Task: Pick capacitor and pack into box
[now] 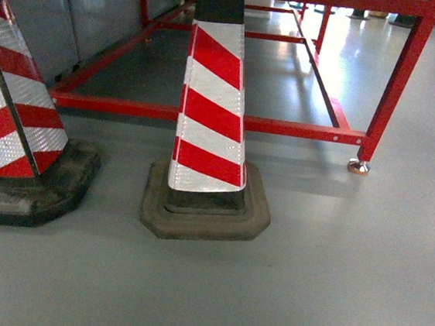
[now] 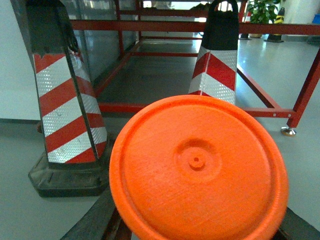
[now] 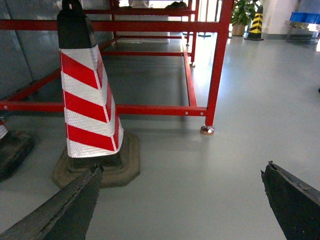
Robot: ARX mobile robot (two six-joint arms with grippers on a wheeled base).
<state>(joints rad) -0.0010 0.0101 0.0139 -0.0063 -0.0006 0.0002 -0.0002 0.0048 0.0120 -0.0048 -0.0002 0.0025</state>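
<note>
The left gripper (image 2: 200, 230) is pinching an orange disc (image 2: 199, 169), which is filling the foreground of its wrist view. The right gripper (image 3: 182, 200) is holding nothing, its dark fingers (image 3: 60, 210) standing spread wide over the grey floor (image 1: 329, 284). Just beyond, 2 red-and-white striped cones (image 1: 211, 108) are standing on dark bases. Behind them, a red metal frame (image 1: 299, 129) is resting on a small foot (image 1: 358, 167). The pink box is appearing in none of the 3 views.

No readable text, label, brand or number shows in any view; the 2 near traffic cones (image 1: 213, 108) carry only red-and-white reflective stripes.
</note>
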